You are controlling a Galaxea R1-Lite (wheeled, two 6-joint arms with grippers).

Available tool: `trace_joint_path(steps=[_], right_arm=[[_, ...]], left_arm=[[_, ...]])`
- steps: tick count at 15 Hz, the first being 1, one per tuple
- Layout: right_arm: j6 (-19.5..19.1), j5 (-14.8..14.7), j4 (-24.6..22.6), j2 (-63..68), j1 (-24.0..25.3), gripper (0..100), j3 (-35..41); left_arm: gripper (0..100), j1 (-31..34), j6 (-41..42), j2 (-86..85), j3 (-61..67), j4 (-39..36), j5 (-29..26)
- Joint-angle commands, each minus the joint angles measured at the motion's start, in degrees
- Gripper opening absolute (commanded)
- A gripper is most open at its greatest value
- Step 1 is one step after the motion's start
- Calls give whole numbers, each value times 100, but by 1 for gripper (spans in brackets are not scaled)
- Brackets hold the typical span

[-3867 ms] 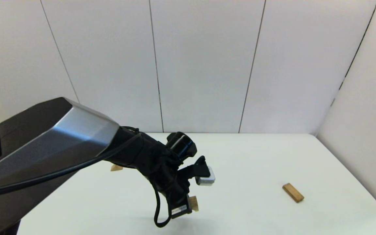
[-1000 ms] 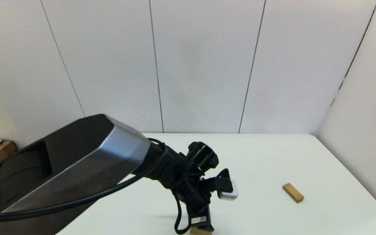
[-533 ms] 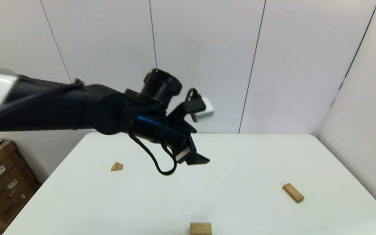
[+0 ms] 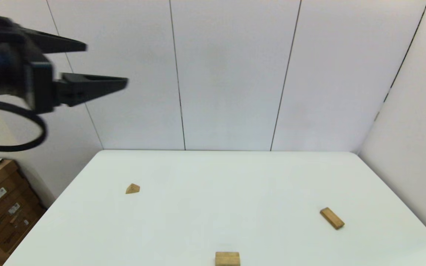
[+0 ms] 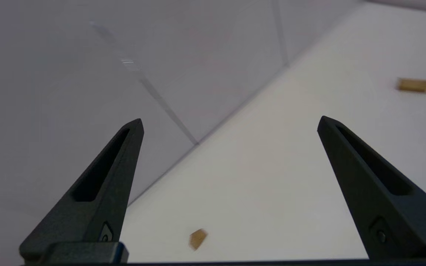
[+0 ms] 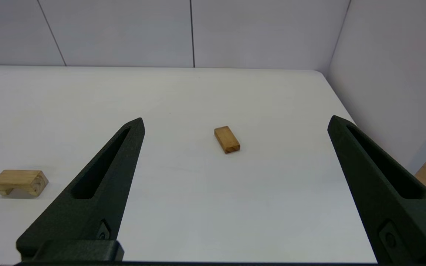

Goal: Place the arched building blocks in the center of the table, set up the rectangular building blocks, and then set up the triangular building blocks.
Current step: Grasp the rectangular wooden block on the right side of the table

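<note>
The arched block [image 4: 227,258] rests on the white table [image 4: 213,173] at its front middle, with nothing holding it; the right wrist view shows the arched block [image 6: 20,181] with its cut-out facing down. The flat rectangular slab [image 4: 332,218] lies at the right, and the right wrist view has this slab [image 6: 227,139] straight ahead. The triangular wedge [image 4: 132,188] sits at the left and shows small in the left wrist view [image 5: 197,238]. My left gripper [image 4: 105,64] hangs open and empty, high over the table's left side. My right gripper [image 6: 236,120] is open and empty, out of the head view.
Walls close off the table's far and right sides. Cardboard boxes [image 4: 2,207] stand on the floor past the left edge. Another wooden block [image 5: 412,85] shows far off in the left wrist view; which one I cannot tell.
My left gripper let go of the arched block at the front middle, then rose and swung up to the left. The block stays where it was set.
</note>
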Motion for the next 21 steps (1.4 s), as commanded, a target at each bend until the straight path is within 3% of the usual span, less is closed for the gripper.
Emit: trace_joint_path(steps=[1,4,9,15,19,21], right_arm=[[-2,-1,-1,7,1,100,1],[-2,-1,-1,7,1,100,1],[-2,-1,-1,7,1,100,1],[-2,-1,7,7,1,100,1],[-2,-1,-1,7,1,100,1],[-2,-1,-1,7,1,100,1]], left_arm=[[100,1397,-142,-3133,1549,3,1207],[100,2276,-134,-4750,2815,12,1207],[100,2803,-459,-5857,4177,12,1207],[100,2777,-503,-7211,6137,-41,1040],[100,2777,-872,-7193,7165,-691,1013],[100,2777,-1171,-7193,7253,-955,635]])
